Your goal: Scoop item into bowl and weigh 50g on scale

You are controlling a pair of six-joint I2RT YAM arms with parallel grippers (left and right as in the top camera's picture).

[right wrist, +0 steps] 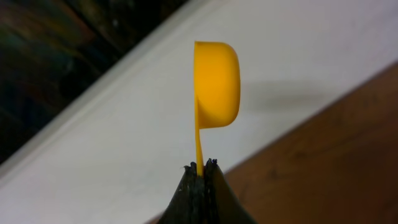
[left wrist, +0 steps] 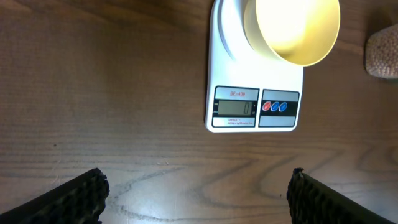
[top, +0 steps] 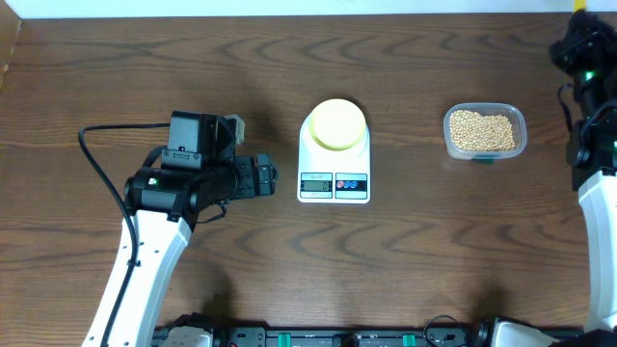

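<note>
The small round beige-tan beans (top: 484, 130) fill the clear rectangular plastic tub (top: 523, 120), which stands well to the right of the white rectangular digital scale (top: 308, 145), level with its platform. I judge the step in hand to be the first scoop: nothing is in the small round pale yellow bowl (top: 337, 123), which sits on the scale's platform. The grey display seems to read zero.

To do it well I should bring the bright yellow plastic scoop (right wrist: 216, 84) down over the tub, turn its cup mouth-up, push shallowly through the heap and lift level. Loose round beans will roll off a tilted cup and scatter on the wood. Small loads suit a fixed weight better than one heaped one, and I must tip over the bowl without leaning on it.

My right claw (right wrist: 200, 167) is pinched tight on the scoop's thin handle, far right of the scale and behind the tub. The cup shows side-on, so I cannot see inside it. My left claw (left wrist: 196, 196) is spread wide and holds nothing, just left of the scale, facing its front.
</note>
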